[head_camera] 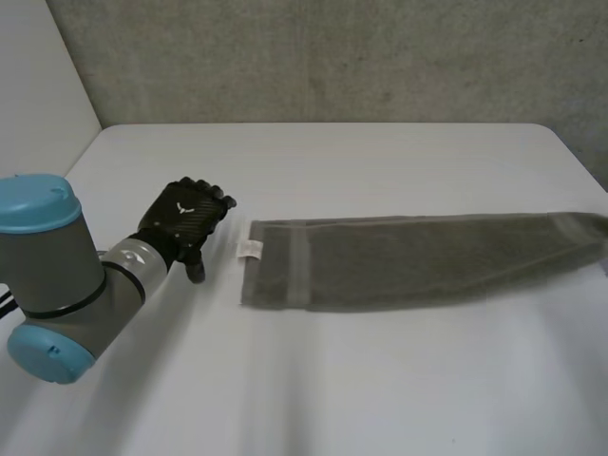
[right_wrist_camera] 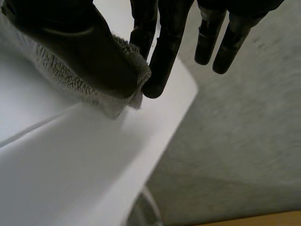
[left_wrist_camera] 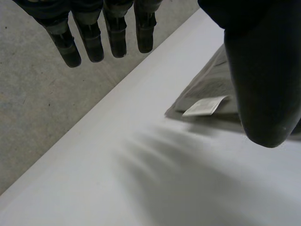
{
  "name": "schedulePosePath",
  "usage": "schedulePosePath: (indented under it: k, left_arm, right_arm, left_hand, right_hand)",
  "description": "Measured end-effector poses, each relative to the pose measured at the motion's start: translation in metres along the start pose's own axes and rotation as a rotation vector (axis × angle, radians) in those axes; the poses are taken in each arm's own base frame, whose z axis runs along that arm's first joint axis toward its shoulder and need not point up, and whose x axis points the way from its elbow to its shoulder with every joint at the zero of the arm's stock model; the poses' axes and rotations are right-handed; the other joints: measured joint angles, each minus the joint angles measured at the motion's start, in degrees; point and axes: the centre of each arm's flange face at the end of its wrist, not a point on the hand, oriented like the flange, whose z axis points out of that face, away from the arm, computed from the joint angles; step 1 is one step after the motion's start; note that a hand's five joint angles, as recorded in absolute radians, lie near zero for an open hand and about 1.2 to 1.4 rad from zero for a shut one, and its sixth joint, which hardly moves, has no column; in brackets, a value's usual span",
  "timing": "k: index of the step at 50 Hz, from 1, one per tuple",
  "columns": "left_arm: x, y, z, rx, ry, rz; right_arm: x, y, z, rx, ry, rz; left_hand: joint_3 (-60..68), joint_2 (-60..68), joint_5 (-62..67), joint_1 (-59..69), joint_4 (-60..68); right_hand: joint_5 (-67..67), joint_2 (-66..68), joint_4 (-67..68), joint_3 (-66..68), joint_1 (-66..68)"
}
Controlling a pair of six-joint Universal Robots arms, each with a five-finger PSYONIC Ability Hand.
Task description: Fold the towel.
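Table [head_camera: 380,161]: towel [head_camera: 418,258] just beside L robot hand [head_camera: 185,223].

No word or number can be read anywhere here. The one label is a small white fabric tag [head_camera: 249,249] at the short edge of the long grey terry towel [head_camera: 427,256] on the white counter [head_camera: 380,380], and no print can be made out on it, even from the left wrist view. A small pale mark [head_camera: 183,207] sits on the back of the black left hand [head_camera: 180,228], too tiny to read.
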Motion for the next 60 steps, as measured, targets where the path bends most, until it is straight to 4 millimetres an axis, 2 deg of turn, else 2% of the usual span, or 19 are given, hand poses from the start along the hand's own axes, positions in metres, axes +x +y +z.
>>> schedulePosePath:
  k: [3,6,8,10,12,16,21,24,25,30,32,35,39,42,44,48,51,56,60]
  left_arm:
    - [-0.001,0.0,0.0,-0.001,-0.003,-0.001]
    - [-0.002,0.001,0.0,-0.002,-0.006,-0.002]
    - [-0.003,0.001,0.0,-0.002,-0.008,-0.002]
    - [-0.003,0.001,0.001,-0.002,-0.009,-0.002]
    - [-0.004,0.001,0.0,-0.003,-0.011,-0.003]
    - [-0.005,0.0,0.0,-0.002,-0.015,-0.003]
    - [-0.006,-0.001,-0.001,0.0,-0.021,-0.004]
    - [-0.007,-0.001,-0.001,0.0,-0.024,-0.004]
    - [-0.007,-0.001,-0.001,0.0,-0.025,-0.005]
    - [-0.007,-0.001,-0.003,-0.002,-0.026,-0.006]
    - [-0.007,0.0,-0.003,-0.003,-0.026,-0.006]
    - [-0.007,0.0,-0.004,-0.005,-0.024,-0.007]
    - [-0.006,0.001,-0.004,-0.006,-0.023,-0.007]
    - [-0.006,0.001,-0.004,-0.006,-0.022,-0.007]
    - [-0.006,0.0,-0.004,-0.004,-0.022,-0.007]
    - [-0.005,-0.002,-0.003,0.003,-0.019,-0.004]
    - [-0.004,-0.004,-0.003,0.011,-0.018,-0.001]
    - [-0.001,-0.011,-0.002,0.037,-0.013,0.007]
    - [0.006,-0.02,-0.001,0.073,0.001,0.018]
  right_arm:
    - [0.002,-0.026,0.001,0.057,0.011,-0.026]
    - [-0.007,-0.061,0.002,0.137,0.0,-0.048]
    - [-0.025,-0.097,0.002,0.218,-0.029,-0.064]
    - [-0.039,-0.118,0.001,0.264,-0.054,-0.075]
    - [-0.067,-0.149,-0.001,0.332,-0.101,-0.093]
    - [-0.115,-0.188,-0.007,0.418,-0.18,-0.122]
    - [-0.202,-0.233,-0.022,0.528,-0.323,-0.164]
    - [-0.243,-0.246,-0.03,0.571,-0.393,-0.183]
    - [-0.267,-0.251,-0.035,0.591,-0.433,-0.193]
    - [-0.341,-0.255,-0.048,0.634,-0.542,-0.243]
    - [-0.368,-0.25,-0.05,0.636,-0.566,-0.279]
    - [-0.392,-0.241,-0.05,0.623,-0.57,-0.329]
    - [-0.404,-0.234,-0.049,0.601,-0.552,-0.369]
    - [-0.398,-0.238,-0.05,0.594,-0.532,-0.365]
    - [-0.39,-0.243,-0.052,0.593,-0.518,-0.347]
    - [-0.363,-0.263,-0.06,0.601,-0.489,-0.258]
    - [-0.331,-0.277,-0.064,0.598,-0.459,-0.162]
    - [-0.285,-0.283,-0.065,0.575,-0.409,-0.054]
    - [-0.261,-0.281,-0.069,0.55,-0.379,-0.018]
  left_hand:
    - [0.0,0.0,0.0,0.0,0.0]
    - [0.0,0.0,0.0,0.0,0.0]
    - [0.0,0.0,0.0,0.0,0.0]
    - [0.0,0.0,0.0,0.0,0.0]
    - [0.0,0.0,0.0,0.0,0.0]
    - [0.0,0.0,0.0,0.0,0.0]
    - [0.0,0.0,0.0,0.0,0.0]
    - [0.0,0.0,0.0,0.0,0.0]
    - [0.0,0.0,0.0,0.0,0.0]
    - [0.0,0.0,0.0,0.0,0.0]
    - [0.0,0.0,0.0,0.0,0.0]
    - [0.0,0.0,0.0,0.0,0.0]
    - [0.0,0.0,0.0,0.0,0.0]
    - [0.0,0.0,0.0,0.0,0.0]
    - [0.0,0.0,0.0,0.0,0.0]
    - [0.0,0.0,0.0,0.0,0.0]
    - [0.0,0.0,0.0,0.0,0.0]
    - [0.0,0.0,0.0,0.0,0.0]
    - [0.0,0.0,0.0,0.0,0.0]
  right_hand:
    - [0.0,0.0,0.0,0.0,0.0]
    - [0.0,0.1,0.0,0.0,0.0]
    - [0.0,0.2,0.0,0.0,0.0]
    - [0.0,0.3,0.0,0.0,0.0]
    - [0.0,0.3,0.0,0.0,0.0]
    - [0.0,0.3,0.0,0.0,0.0]
    - [0.0,0.3,0.0,0.0,0.1]
    - [0.0,0.3,0.0,0.0,0.2]
    - [0.0,0.3,0.0,0.0,0.2]
    - [0.0,0.3,0.0,0.0,0.2]
    - [-9.1,-9.4,0.0,0.0,-9.1]
    - [-25.7,-24.7,0.0,0.0,-24.6]
    - [-43.7,-41.9,0.0,0.0,-41.3]
    - [-58.1,-54.5,0.0,0.0,-52.9]
    - [-61.7,-58.5,0.0,0.0,-56.9]
    - [-61.9,-59.5,0.0,0.0,-59.2]
    - [-61.9,-59.5,0.0,0.0,-59.4]
    - [-61.9,-59.5,0.0,0.0,-59.5]
    - [-61.9,-59.5,0.0,0.0,-59.5]
